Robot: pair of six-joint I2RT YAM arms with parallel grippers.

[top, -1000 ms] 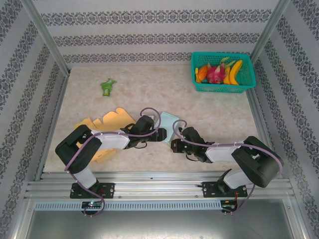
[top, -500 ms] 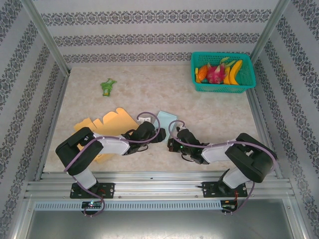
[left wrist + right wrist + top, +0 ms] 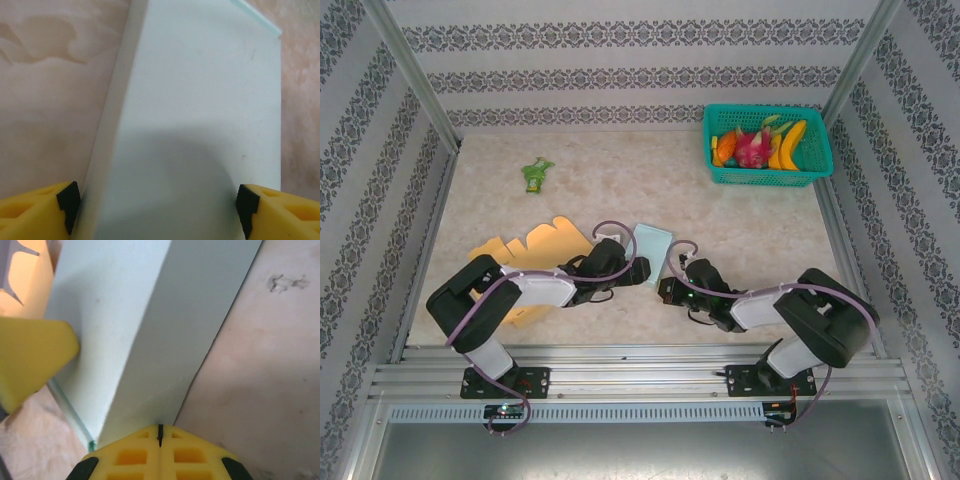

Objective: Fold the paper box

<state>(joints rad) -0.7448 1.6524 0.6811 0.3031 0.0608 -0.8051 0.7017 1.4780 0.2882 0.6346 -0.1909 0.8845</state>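
At the near end of the box [image 3: 651, 243], what is the right gripper [image 3: 667, 290] there to do? — Trainee

Its fingers are pressed together with nothing visible between them. The joined tip sits against the box's near end, where the top face meets a side face along a crease. I judge this to be deliberate: a closed tip makes a narrow, stiff pusher. That suits backing up or sharpening a fold line better than gripping. — Instructor

And the left gripper [image 3: 638, 270], over the box's near half? — Trainee

Its jaws stand wide apart across the width of the box, with one pad [image 3: 67, 200] at each long side. Whether the pads squeeze the paper or only bracket it cannot be told. Either way, the likely reason for the spanning hold is to stop the box sliding or twisting while the other arm bears on the crease. — Instructor

Where does the box itself lie? — Trainee

It rests on the table [image 3: 740, 220], reaching away from both grippers. The orange card [image 3: 545, 242] lies just beside the box on its left. The basket [image 3: 770, 177] stands well apart from the box, to its far right, so neither is in the way of the fold. I judge the fold to be under way, not finished. The paper is thin, so a hard push at the crease could dent a face. — Instructor
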